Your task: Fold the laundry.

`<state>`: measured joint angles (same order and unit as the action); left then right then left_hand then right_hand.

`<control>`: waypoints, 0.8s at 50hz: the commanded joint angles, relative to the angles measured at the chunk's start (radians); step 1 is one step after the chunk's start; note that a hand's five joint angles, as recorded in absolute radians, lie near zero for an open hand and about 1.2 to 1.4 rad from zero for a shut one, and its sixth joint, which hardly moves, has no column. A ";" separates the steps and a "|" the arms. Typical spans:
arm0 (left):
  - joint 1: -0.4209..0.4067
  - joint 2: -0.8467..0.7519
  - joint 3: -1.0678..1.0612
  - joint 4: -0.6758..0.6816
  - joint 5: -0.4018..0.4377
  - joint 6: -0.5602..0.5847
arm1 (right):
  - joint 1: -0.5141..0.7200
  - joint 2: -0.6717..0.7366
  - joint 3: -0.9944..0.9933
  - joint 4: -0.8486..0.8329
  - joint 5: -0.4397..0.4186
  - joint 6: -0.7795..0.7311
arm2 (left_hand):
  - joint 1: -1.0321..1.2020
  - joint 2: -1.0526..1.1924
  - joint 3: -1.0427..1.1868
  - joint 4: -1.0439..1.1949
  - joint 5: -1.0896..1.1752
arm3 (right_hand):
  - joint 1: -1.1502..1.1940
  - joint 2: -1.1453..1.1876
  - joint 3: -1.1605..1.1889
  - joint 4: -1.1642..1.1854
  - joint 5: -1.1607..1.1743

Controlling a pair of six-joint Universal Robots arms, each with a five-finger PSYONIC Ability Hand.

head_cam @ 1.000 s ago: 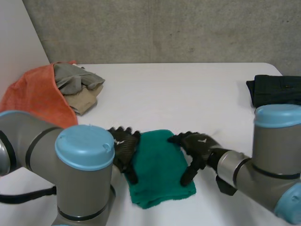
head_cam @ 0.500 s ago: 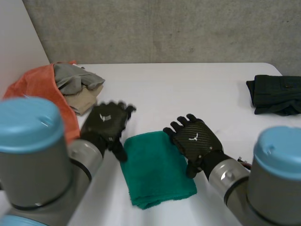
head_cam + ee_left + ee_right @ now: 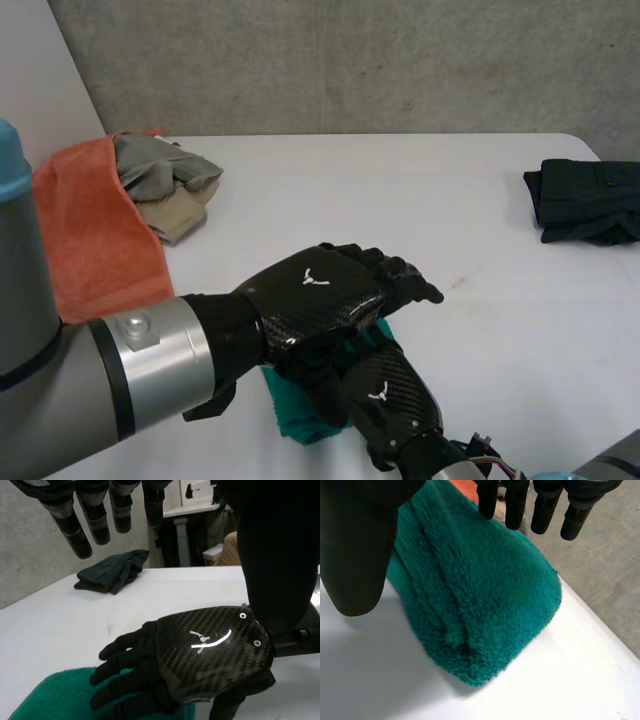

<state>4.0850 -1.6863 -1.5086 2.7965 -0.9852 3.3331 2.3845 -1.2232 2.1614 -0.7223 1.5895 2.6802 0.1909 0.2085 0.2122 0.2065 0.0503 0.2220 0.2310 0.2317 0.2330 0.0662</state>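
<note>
Our straight-fingered left hand (image 3: 320,295) hovers at eleven o'clock over our flat, uncurled right hand (image 3: 385,395); colliding, we could rumple the green towel (image 3: 485,590).

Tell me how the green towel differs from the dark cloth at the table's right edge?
The green towel is fluffy and bright, while the dark cloth looks smoother and almost black. The green towel lies close to the robot with the right hand resting on it, while the dark cloth sits apart, untouched. Both are folded and lie on the white table.
</note>
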 commanded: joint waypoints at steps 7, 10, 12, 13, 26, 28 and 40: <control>-0.014 0.000 -0.012 0.086 -0.105 -0.009 | -0.005 0.111 -0.054 -0.114 0.014 -0.029 | -0.016 -0.034 -0.038 -0.032 -0.050 | 0.202 0.193 0.192 0.191 0.183; -0.014 0.000 -0.012 0.092 -0.105 -0.018 | -0.007 0.116 -0.061 -0.123 0.015 -0.031 | -0.016 -0.034 -0.038 -0.032 -0.050 | 0.223 0.214 0.213 0.212 0.204; -0.014 0.002 -0.015 0.097 -0.107 -0.027 | -0.008 0.117 -0.066 -0.131 0.012 -0.031 | -0.016 -0.034 -0.038 -0.032 -0.050 | 0.226 0.217 0.216 0.215 0.207; -0.014 0.004 -0.012 0.098 -0.107 -0.030 | -0.008 0.117 -0.069 -0.132 0.012 -0.032 | -0.016 -0.034 -0.038 -0.032 -0.050 | 0.231 0.222 0.222 0.220 0.213; -0.003 0.010 -0.005 0.103 -0.109 -0.037 | -0.045 0.130 -0.150 -0.151 -0.003 -0.026 | -0.016 -0.034 -0.038 -0.032 -0.050 | 0.631 0.622 0.621 0.620 0.612; 0.003 0.016 -0.005 0.106 -0.110 -0.038 | -0.048 0.130 -0.175 -0.146 -0.003 -0.026 | -0.016 -0.034 -0.038 -0.032 -0.050 | 0.660 0.651 0.650 0.649 0.641; 0.054 0.053 0.051 0.144 -0.115 -0.063 | -0.155 0.133 -0.380 -0.103 -0.011 0.059 | -0.016 -0.034 -0.038 -0.032 -0.050 | 1.174 1.165 1.165 1.163 1.155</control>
<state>4.1140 -1.6513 -1.5006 2.9214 -1.0956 3.2866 2.2928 -1.0788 1.8910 -0.8401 1.5742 2.6966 0.1908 0.2085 0.2122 0.2065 0.0505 1.0604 1.1619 1.1690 1.1943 0.9505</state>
